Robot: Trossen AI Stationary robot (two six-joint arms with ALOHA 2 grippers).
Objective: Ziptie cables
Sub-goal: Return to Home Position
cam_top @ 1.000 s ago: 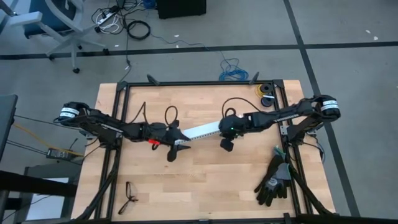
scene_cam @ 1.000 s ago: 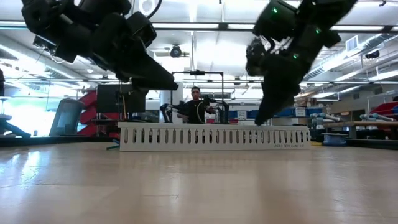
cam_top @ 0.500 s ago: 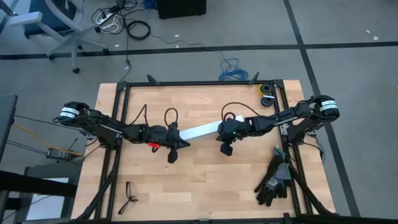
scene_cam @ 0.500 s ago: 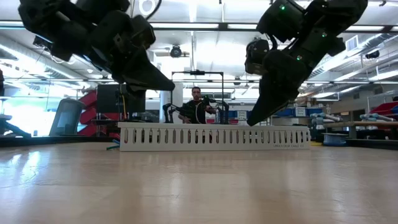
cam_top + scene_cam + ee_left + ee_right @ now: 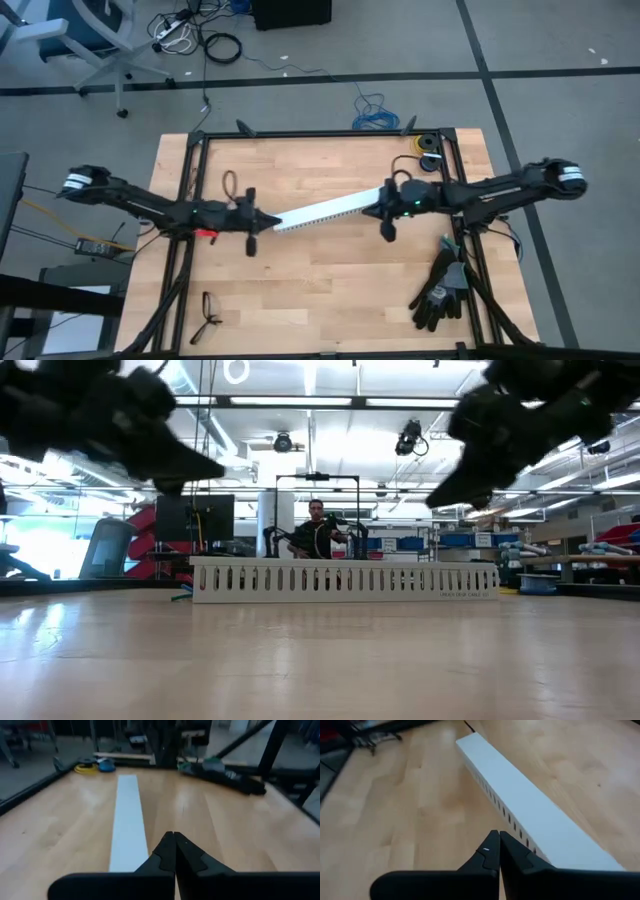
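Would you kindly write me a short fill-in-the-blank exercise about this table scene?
The cable duct between the arms is ___ in colour.
The left gripper and right gripper both have their fingers ___.
The black gloves lie nearer the ___ arm.
Missing words: white; shut; right.

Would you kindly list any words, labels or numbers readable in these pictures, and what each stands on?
On the white cable duct: a short line of dark print near one end of its side, too small to read.
On the left gripper and right gripper, both shut, one by each end of the duct: no markings show.
Nothing else is legible.
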